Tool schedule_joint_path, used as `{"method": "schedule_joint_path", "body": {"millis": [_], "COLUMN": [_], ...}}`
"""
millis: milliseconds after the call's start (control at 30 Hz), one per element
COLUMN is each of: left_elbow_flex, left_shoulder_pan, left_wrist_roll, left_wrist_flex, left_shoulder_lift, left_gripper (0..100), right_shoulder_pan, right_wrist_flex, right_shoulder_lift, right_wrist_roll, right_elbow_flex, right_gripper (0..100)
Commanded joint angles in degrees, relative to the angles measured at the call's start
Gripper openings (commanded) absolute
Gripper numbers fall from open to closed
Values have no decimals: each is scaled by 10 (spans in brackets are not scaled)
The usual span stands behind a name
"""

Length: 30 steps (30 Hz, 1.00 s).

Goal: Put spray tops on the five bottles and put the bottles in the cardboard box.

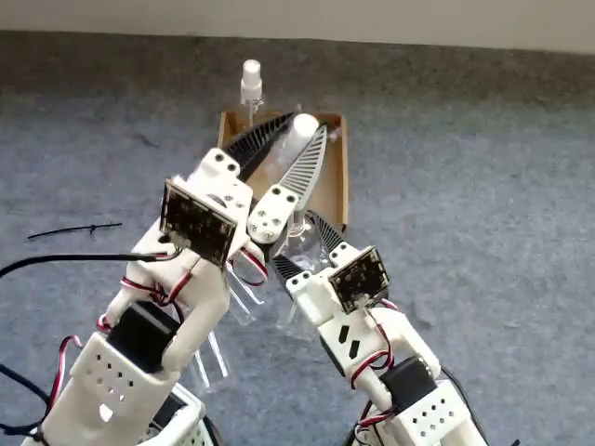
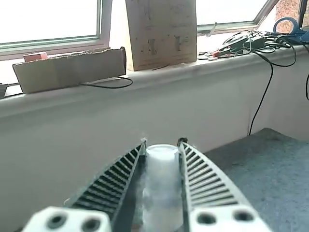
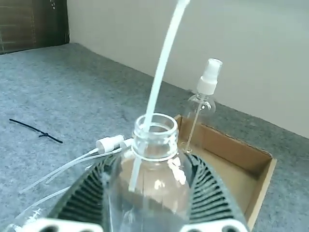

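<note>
Spanning all, grey carpeted table [image 1: 483, 186]; at twelve o'clock, brown cardboard box [image 1: 337, 177], one topped clear bottle [image 1: 251, 84] at its far corner. Centre: right claw [image 3: 154, 164] clamping open-necked clear plastic bottle [image 3: 154, 140], left claw [image 2: 162, 145] pinching white spray top [image 2: 161, 193], dip tube [image 3: 163, 63] inside neck. Next, likely: lower straight, twist tight.

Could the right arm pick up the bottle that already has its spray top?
Probably not now: its tool is shut on an open bottle, so nothing is free to grip the finished bottle.
</note>
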Motion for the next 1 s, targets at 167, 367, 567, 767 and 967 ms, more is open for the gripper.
{"method": "schedule_joint_path", "body": {"millis": [167,367,567,767,967], "left_elbow_flex": [54,86,96,52,-25], "left_shoulder_pan": [5,8,5,7,5], "left_wrist_roll": [-4,-2,-2,-4,-2], "left_wrist_flex": [30,98,135,187,267], "left_shoulder_lift": [-79,-79,-83,-83,-83], "left_gripper": [6,21,83,98,160], "right_shoulder_pan": [15,15,15,15,15], "right_wrist_flex": [2,2,2,2,2], "right_shoulder_lift": [-6,-6,-6,-6,-6], "right_wrist_roll": [-11,-12,-12,-12,-12], "right_elbow_flex": [-7,-8,-8,-6,-6], "right_gripper": [4,4,4,4,4]}}
